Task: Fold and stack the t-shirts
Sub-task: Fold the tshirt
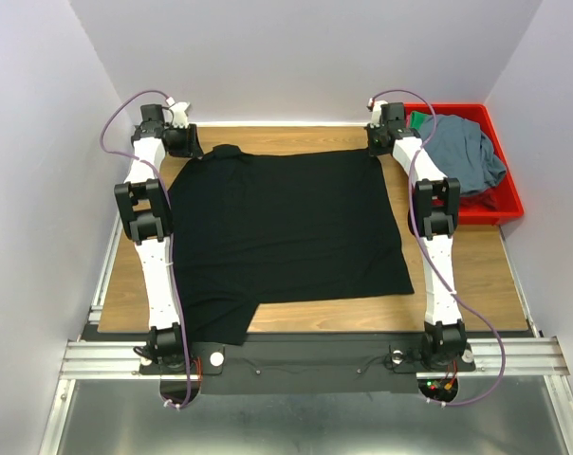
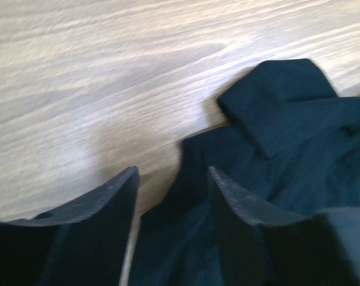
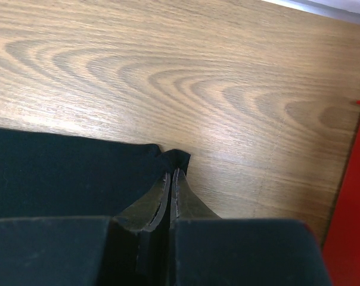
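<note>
Black t-shirt (image 3: pixel 61 173) corner is pinched in the right pincer (image 3: pixel 170 177), bare desk (image 3: pixel 198 77) beyond; left pincer (image 2: pixel 173 179) is shown parted only wrist-side.

Black t-shirt (image 1: pixel 286 227) flat on table (image 1: pixel 478 277)

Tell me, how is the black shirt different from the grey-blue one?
The black shirt lies spread out on the table; the grey-blue shirt sits crumpled in the red bin. The right gripper pinches a corner of the black shirt; no gripper holds the grey-blue shirt. Both are soft shirts, not folded yet.
</note>
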Controlling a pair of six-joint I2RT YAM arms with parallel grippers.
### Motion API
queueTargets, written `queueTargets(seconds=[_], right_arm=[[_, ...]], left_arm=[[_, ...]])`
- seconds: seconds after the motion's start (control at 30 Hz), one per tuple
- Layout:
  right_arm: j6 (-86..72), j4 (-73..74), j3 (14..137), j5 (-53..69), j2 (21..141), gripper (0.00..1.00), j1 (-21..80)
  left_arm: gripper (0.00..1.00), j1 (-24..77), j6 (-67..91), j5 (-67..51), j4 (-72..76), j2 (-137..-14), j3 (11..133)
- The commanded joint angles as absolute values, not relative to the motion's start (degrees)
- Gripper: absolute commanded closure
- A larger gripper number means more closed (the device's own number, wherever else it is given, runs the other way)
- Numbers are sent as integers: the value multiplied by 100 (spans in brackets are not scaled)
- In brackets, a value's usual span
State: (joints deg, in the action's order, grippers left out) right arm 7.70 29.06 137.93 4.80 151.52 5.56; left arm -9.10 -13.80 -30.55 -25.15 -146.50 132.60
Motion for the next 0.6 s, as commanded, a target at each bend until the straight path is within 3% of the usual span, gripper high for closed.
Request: queueTargets(seconds=[0.0,0.07,0.13,0.2,0.27,0.37,0.5,0.57], right_arm=[[800,2909,13649,606,15091,100,510],[826,2909,13632,606,15038,99,492],[835,2909,13606,606,14994,99,475],[870,2909,13588,606,14968,99,466],[896,2909,13579,606,14959,99,457],[940,2909,13553,589,14959,99,457],[941,2909,13535,580,14977,99,448],[940,2909,13518,589,14985,99,457]], left_arm=[[47,-923,-1196,-3542,-2505,-14625,13562],[48,-932,-1116,-3595,-2522,-14704,13623],[44,-932,-1046,-3480,-2496,-14722,13641],[34,-940,-941,-3165,-2461,-14722,13623],[33,-940,-923,-3034,-2470,-14722,13588],[36,-932,-940,-2979,-2496,-14704,13483],[51,-923,-1063,-3285,-2628,-14739,13430],[53,-923,-1046,-3532,-2689,-14765,13438]])
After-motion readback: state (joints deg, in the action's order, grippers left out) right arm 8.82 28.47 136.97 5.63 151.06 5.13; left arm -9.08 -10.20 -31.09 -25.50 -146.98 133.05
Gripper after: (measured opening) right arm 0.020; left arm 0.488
